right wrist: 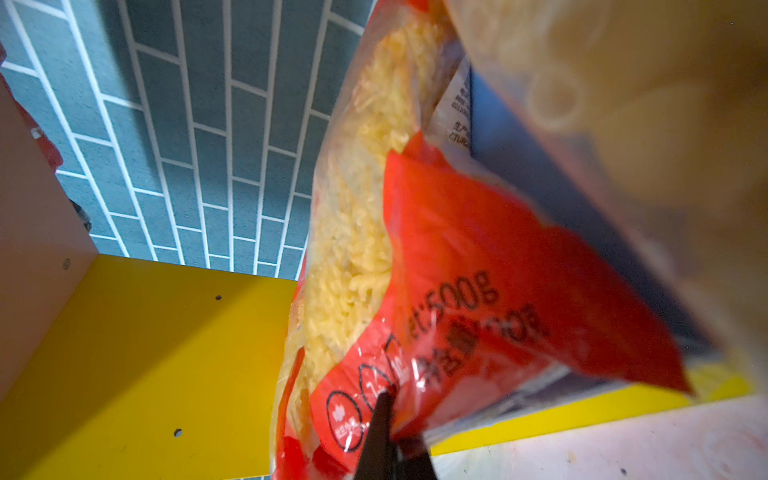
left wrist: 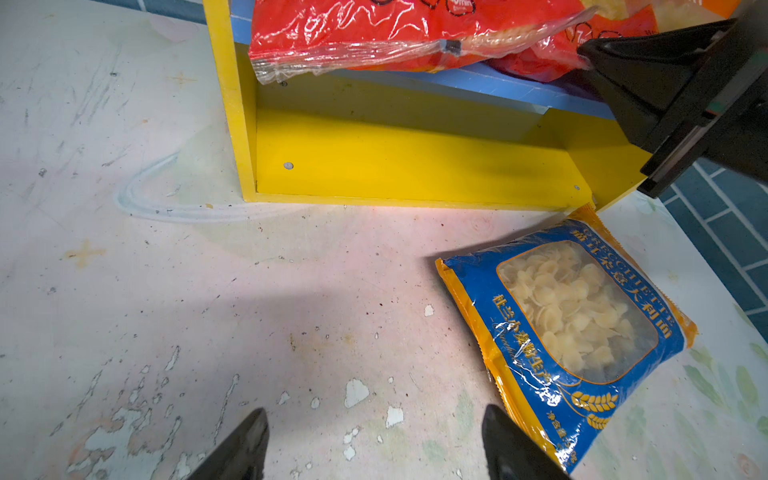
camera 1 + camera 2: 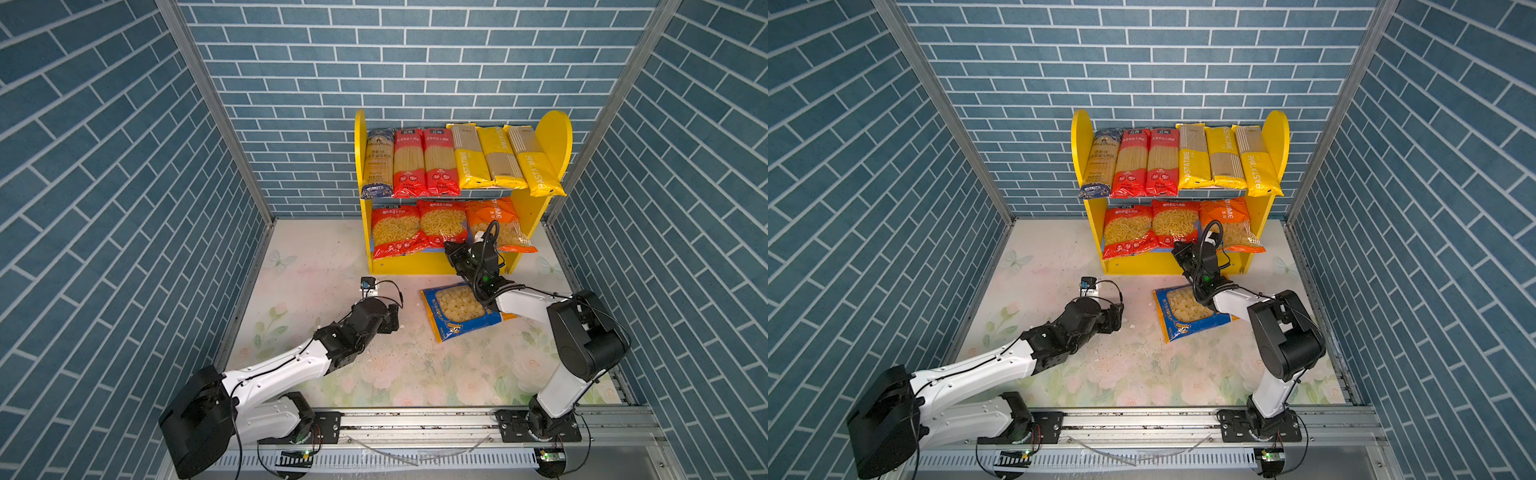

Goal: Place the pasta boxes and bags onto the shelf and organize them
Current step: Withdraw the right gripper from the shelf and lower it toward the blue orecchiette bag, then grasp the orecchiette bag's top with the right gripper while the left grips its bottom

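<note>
The shelf [image 3: 548, 137] [image 3: 1277, 137] holds a dark blue, two red and three yellow spaghetti packs on its upper board. On the lower board lie two red bags and an orange bag [image 3: 505, 218]. My right gripper [image 3: 452, 250] [image 1: 388, 401] is shut on the front edge of the middle red bag [image 3: 442, 222] [image 1: 478, 270]. A blue-yellow bag [image 3: 461, 311] [image 2: 573, 332] lies flat on the table before the shelf, partly under my right arm. My left gripper [image 3: 392, 319] [image 2: 376, 415] hangs open and empty just left of that bag.
Blue brick walls close in the back and both sides. The shelf's yellow base panel [image 2: 395, 158] stands close behind the blue-yellow bag. The floral tabletop [image 3: 332, 270] is scuffed, with bare room to the left of the shelf.
</note>
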Robot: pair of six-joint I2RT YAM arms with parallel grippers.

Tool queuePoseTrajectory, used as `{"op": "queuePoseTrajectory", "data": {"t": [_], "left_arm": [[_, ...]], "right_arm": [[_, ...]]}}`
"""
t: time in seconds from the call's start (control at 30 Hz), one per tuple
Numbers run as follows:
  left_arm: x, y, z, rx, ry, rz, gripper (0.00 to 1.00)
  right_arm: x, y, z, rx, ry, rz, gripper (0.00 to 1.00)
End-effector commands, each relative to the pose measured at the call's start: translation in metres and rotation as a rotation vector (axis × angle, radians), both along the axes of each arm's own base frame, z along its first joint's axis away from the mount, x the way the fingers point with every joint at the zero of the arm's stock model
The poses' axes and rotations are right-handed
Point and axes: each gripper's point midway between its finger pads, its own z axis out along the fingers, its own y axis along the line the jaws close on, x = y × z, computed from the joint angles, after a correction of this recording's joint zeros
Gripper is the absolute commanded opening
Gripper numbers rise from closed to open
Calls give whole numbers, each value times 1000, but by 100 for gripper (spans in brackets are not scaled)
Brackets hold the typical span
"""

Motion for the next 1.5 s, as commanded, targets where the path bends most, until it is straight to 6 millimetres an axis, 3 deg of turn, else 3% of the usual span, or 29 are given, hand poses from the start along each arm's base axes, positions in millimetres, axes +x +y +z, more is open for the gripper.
{"op": "queuePoseTrajectory", "data": {"t": [0.0,0.1,0.3,0.4,0.57,0.8,0.93,1.07,1.13,1.33,1.47], "left_arm": [[5,2,-4,8,6,9,81],[8,-4,0,3,8,-8,81],[11,-18,-6,-73,35,-6,82],[12,-25,-12,-108,49,-13,82],[14,-47,-22,-142,81,-57,82],[9,-78,-41,-163,123,-105,82],[0,-98,-51,-159,154,-145,82],[-4,-101,-61,-175,177,-138,82],[-7,-100,-67,-184,194,-132,82],[-20,-120,-76,-237,240,-184,82],[-21,-128,-84,-301,258,-178,81]], "right_arm": [[-12,9,24,66,-37,38,0],[-20,10,25,62,-41,68,1],[-45,15,34,-21,-68,175,38],[-65,6,30,-102,-66,197,45],[-98,-10,5,-226,-6,241,47],[-156,-39,-48,-407,136,338,48],[-176,-54,-72,-495,243,405,48],[-178,-88,-87,-500,335,361,47],[-175,-114,-91,-488,374,296,48],[-161,-179,-102,-589,484,120,60],[-152,-198,-111,-564,523,64,62]]}}
